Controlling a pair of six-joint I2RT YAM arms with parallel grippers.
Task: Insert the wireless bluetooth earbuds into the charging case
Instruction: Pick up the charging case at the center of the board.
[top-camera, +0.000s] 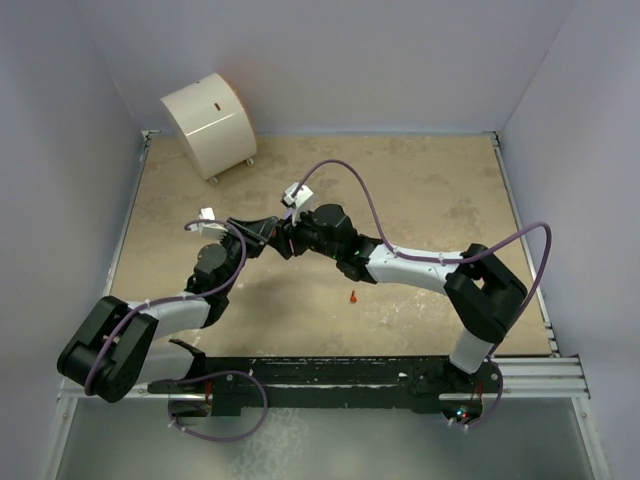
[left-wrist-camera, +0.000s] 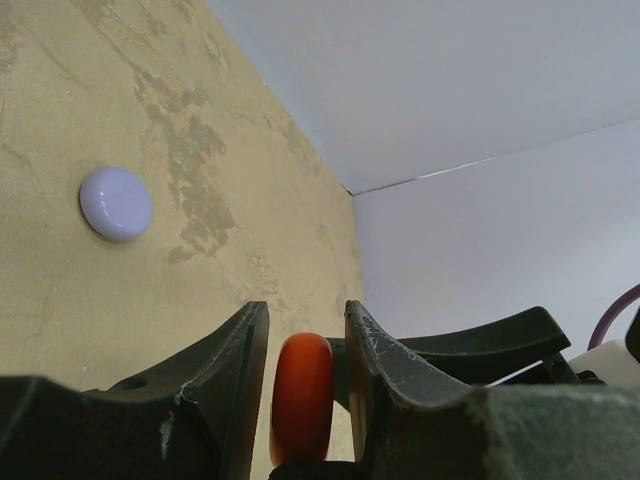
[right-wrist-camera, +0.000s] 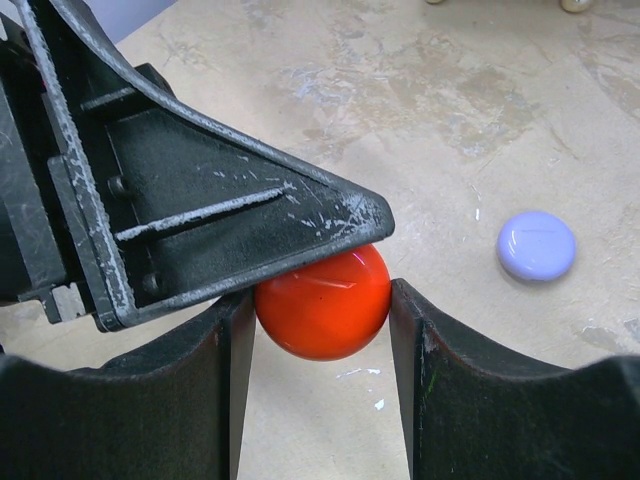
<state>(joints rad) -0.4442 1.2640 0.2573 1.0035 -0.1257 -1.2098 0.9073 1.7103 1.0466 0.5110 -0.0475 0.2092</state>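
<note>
Table (top-camera: 420, 190): mottled tan.

My left gripper (left-wrist-camera: 305, 330) and right gripper (right-wrist-camera: 322, 292) meet over its middle, only the right closed on the red-orange case (left-wrist-camera: 302, 395). Right spans its width, jaws half spread. Left is still closing on its thin edge, jaws narrow.

Lilac case (right-wrist-camera: 537, 245): on the table, apart.

One red-orange earbud (top-camera: 353, 296): loose, nearer and slightly right of the grip. Others unseen.

Judged step: passing the case from right to left. Next: steady counter-hold, part the lid without slipping.

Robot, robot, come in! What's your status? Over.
Clamped on red case: right end effector; left still closing. One red earbud loose on table. Nothing blocking; lilac case aside.
</note>
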